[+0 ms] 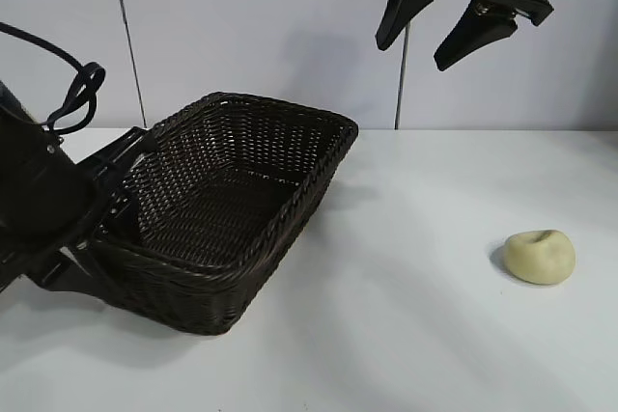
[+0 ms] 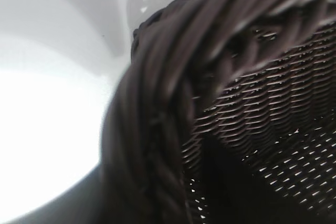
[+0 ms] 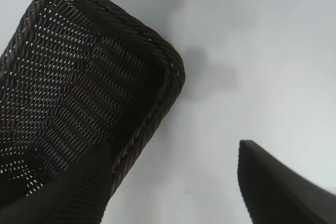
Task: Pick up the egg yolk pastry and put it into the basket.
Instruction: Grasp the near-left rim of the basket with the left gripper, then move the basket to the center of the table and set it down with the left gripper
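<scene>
White table (image 1: pixel 406 335): right end effector (image 1: pixel 433 34) gapes empty; left end effector (image 1: pixel 101 214) grips basket (image 1: pixel 241 132).

No text, label, brand, number or sign can be read in any view, neither on the basket (image 1: pixel 232 209), the egg yolk pastry (image 1: pixel 540 257) nor the worktop (image 1: pixel 415 315).

Robot lab setup, plain white table (image 1: pixel 406 335), bare white wall panels (image 1: pixel 251 26), no home furnishings
</scene>
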{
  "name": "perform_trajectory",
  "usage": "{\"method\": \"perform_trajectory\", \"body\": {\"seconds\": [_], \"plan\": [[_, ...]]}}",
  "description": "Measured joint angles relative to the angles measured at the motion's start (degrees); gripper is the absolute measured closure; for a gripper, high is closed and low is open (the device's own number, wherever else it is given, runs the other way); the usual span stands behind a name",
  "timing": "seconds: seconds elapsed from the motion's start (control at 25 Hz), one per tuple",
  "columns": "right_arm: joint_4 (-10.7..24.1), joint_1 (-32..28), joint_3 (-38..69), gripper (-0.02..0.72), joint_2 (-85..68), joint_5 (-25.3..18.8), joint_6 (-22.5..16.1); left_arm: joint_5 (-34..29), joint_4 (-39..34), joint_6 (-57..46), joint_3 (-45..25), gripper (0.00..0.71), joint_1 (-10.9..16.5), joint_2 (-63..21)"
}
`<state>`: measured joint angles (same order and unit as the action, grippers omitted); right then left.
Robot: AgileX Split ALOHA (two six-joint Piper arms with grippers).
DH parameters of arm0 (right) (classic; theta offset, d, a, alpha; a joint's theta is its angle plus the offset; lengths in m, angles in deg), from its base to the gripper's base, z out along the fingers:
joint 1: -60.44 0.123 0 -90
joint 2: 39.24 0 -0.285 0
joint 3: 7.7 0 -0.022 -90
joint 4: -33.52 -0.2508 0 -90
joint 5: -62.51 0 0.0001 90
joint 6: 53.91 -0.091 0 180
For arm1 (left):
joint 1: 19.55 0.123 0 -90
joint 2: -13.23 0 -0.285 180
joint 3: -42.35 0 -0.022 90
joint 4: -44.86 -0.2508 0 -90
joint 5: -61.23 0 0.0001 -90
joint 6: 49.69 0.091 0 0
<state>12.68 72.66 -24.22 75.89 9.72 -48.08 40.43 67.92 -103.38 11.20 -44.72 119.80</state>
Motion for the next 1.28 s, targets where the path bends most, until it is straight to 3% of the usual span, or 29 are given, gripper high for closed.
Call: {"method": "perform_trajectory", "body": {"seconds": [0.12, 0.4, 0.76, 1.0, 1.28], "plan": [[0.00, 0.00, 0.00, 0.209, 0.00, -0.05, 0.00, 0.64, 0.12, -0.12, 0.06, 0.609, 0.00, 0.00], [0.00, 0.00, 0.00, 0.209, 0.00, -0.05, 0.00, -1.57, 0.53, -0.18, 0.53, 0.609, -0.12, 0.01], [0.30, 0.00, 0.00, 0.209, 0.00, -0.20, 0.00, -10.53, -0.44, 1.88, 7.24, 0.609, 0.22, 0.13], [0.64, 0.00, 0.00, 0.209, 0.00, -0.20, 0.00, -17.24, -0.51, 10.45, 12.70, 0.609, 4.87, 0.13], [0.66, 0.00, 0.00, 0.209, 0.00, -0.20, 0.00, -22.49, 2.98, 27.23, 13.39, 0.609, 11.10, 0.37]]}}
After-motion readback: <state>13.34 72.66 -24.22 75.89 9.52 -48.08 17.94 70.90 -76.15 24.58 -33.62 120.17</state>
